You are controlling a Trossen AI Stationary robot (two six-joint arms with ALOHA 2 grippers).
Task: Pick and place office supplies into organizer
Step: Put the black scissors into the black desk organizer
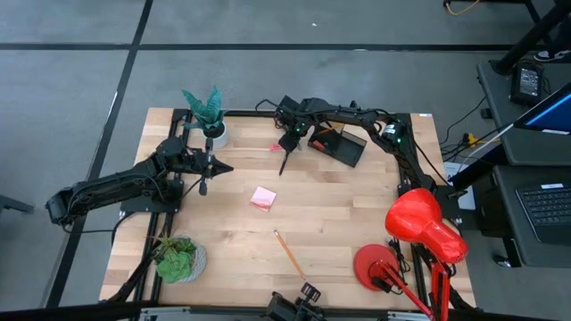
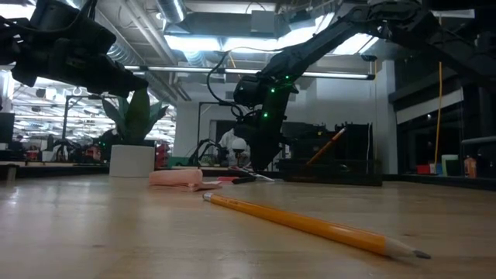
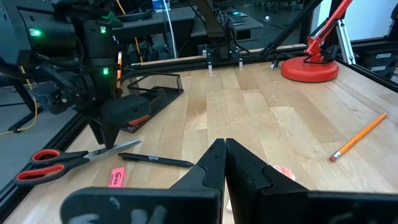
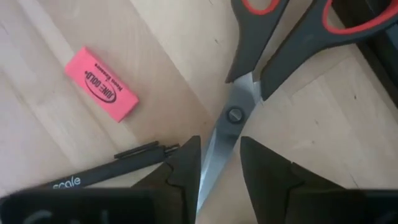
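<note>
1. Your scissors [image 4: 239, 106] lie flat on the tabletop [image 1: 339, 214] near its far edge, just beside the black organizer [image 1: 339, 143].
2. Your right gripper [image 4: 219, 163] straddles the scissors' blades, fingers parted, not yet clamped.
3. A black pen [image 3: 155, 160] and pink eraser [image 4: 101, 83] lie alongside.
4. Your left gripper [image 3: 225, 163] is clenched empty, near the left edge.

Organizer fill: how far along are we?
Done: one orange pencil already stands in the organizer.

In hand: the right end effector straddles the blades of the scissors, which lie flat on the table, not lifted. The left end effector is shut, empty and waiting.

Left: black pen, pink eraser, pink sticky-note pad and a second pencil, all on the table.
</note>
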